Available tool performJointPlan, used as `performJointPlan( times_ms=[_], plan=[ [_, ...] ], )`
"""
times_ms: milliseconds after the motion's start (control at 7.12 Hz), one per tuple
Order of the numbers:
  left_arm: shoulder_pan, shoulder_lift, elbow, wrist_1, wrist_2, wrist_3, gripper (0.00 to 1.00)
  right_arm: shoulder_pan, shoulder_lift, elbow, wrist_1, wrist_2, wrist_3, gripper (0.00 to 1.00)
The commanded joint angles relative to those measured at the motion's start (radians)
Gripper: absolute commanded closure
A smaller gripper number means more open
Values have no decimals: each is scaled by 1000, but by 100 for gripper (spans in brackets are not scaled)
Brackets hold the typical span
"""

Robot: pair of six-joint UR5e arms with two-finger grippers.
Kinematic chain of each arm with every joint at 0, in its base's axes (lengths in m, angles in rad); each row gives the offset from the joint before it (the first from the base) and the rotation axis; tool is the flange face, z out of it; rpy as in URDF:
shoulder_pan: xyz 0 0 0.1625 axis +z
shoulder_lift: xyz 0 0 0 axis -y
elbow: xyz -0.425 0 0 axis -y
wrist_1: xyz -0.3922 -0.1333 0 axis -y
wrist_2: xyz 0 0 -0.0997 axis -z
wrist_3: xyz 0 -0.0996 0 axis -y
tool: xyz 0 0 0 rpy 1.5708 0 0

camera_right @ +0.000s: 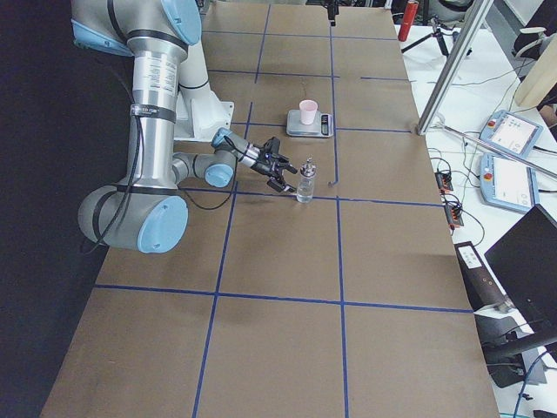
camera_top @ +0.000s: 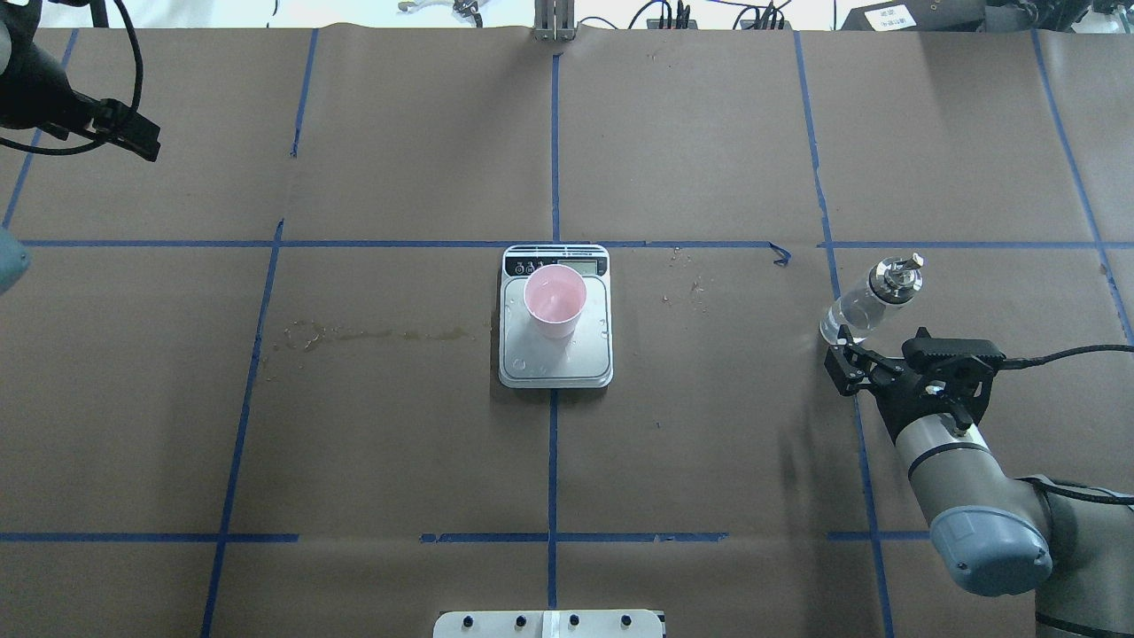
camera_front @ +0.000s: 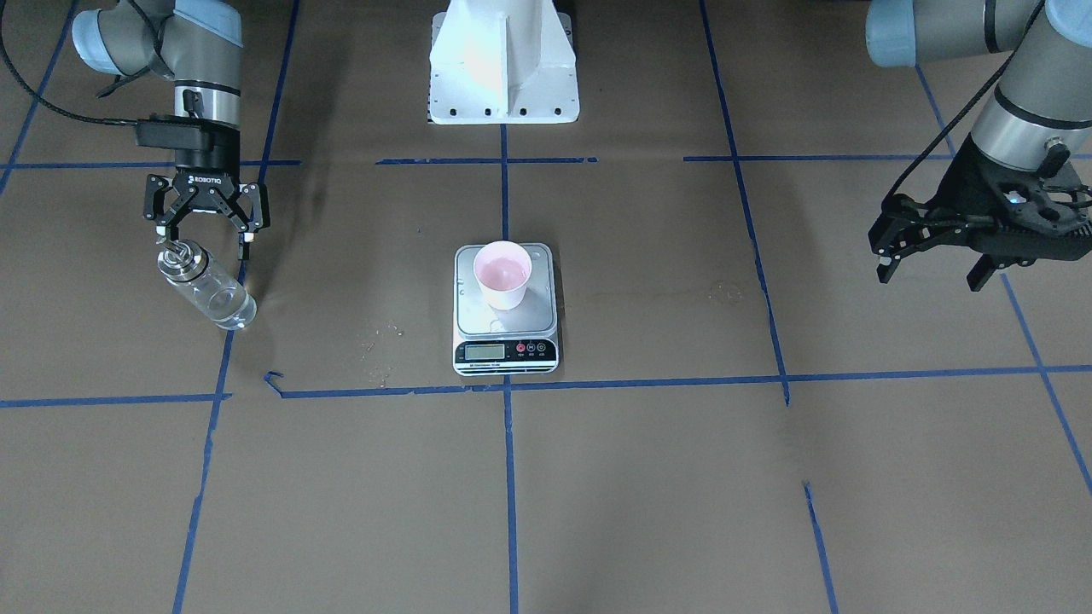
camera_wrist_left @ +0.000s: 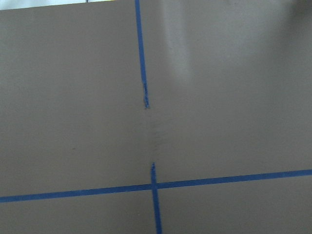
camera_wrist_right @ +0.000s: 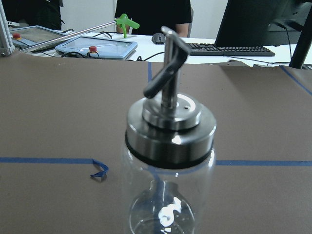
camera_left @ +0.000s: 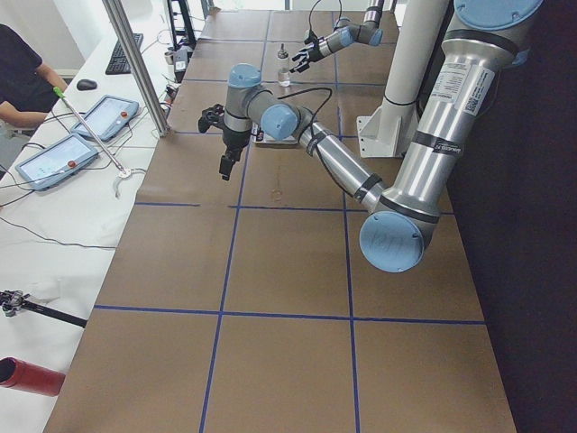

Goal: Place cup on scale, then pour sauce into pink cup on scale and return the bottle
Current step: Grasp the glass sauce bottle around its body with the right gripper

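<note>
right end effector (camera_front: 206, 242) spread near one bottle (camera_front: 209, 294); one cup (camera_front: 503, 275) on one scale (camera_front: 478, 321).

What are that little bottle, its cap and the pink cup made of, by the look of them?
The bottle looks like clear glass, or possibly hard plastic: it is see-through, with sharp bright glints. Its cap appears to be polished metal, silver and mirror-like. The cup seems to be paper or thin plastic: matt, pale pink outside and inside.

Robot lab: tape-gridded table (camera_front: 682, 477), operator tablets (camera_left: 56, 161).
</note>
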Motion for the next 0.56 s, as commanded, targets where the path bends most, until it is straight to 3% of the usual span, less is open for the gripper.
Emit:
performJointPlan(
  times_ms=[0,422],
  plan=[
    [-9,2,13,-2,17,23,0,10,27,-37,1,-3,-39,0],
    [-7,6,37,-3,25,53,0,82,114,-106,-1,8,-111,0]
  ],
)
